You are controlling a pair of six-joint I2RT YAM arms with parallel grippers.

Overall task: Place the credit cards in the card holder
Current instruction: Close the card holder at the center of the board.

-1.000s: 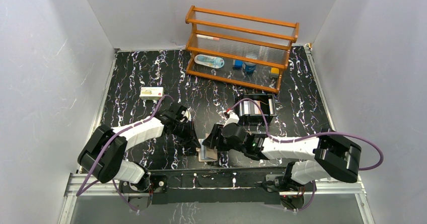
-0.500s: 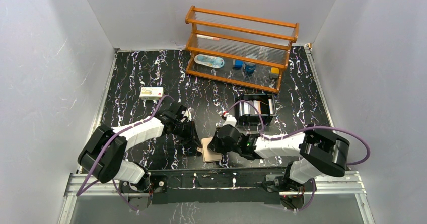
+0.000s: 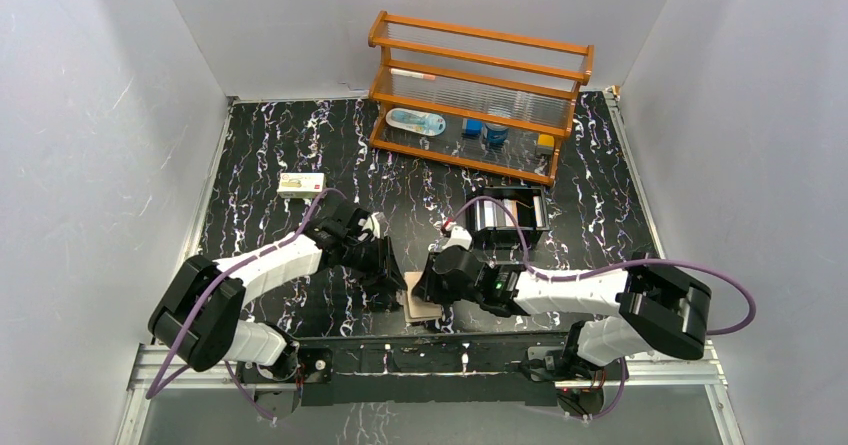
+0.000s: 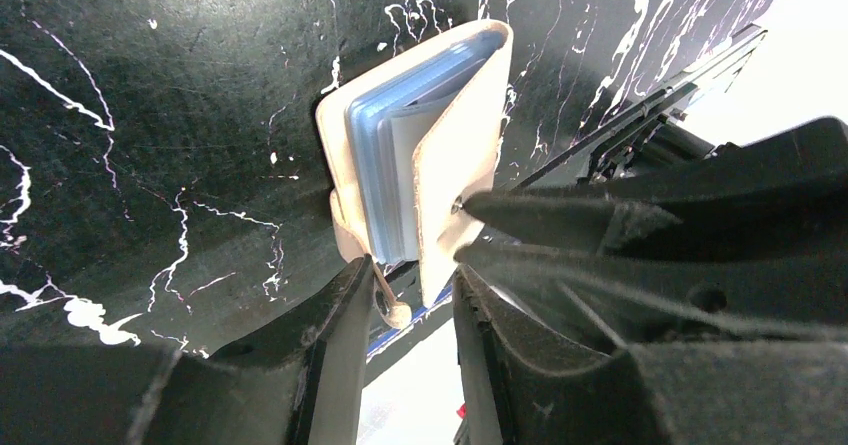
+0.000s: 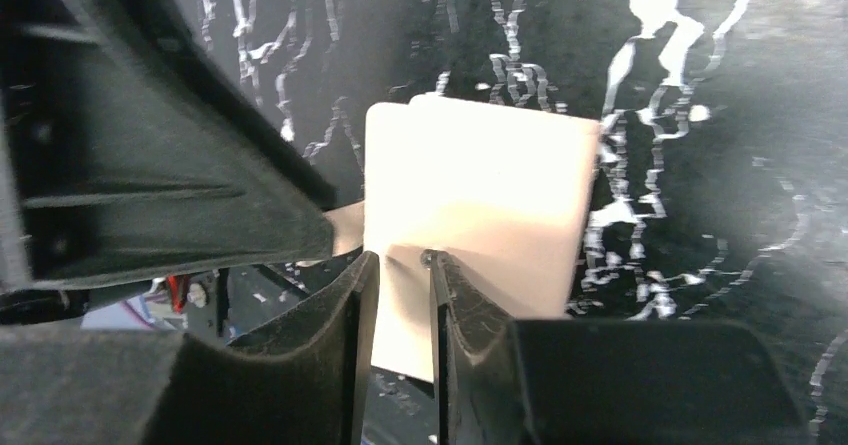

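Note:
The tan card holder (image 3: 420,305) lies near the table's front edge between both arms. In the left wrist view the card holder (image 4: 470,135) stands partly folded, and light blue plastic sleeves show between its covers. My left gripper (image 4: 412,270) is open. The holder's snap strap (image 4: 395,300) hangs loose in the gap between its fingers. My right gripper (image 5: 402,260) is open by a narrow gap, its tips resting on the tan outer cover (image 5: 480,185) by the snap stud. From above, the left gripper (image 3: 388,283) and right gripper (image 3: 432,283) flank the holder.
A wooden rack (image 3: 480,95) with small items stands at the back. An open black box sits just behind the right arm. A small white box (image 3: 302,184) lies at the left. The table's metal front rail (image 3: 420,350) runs right below the holder.
The holder's cover has folded over, hiding the blue inside from above. My left gripper has opened off the holder. My right gripper has narrowed and now sits on the cover.

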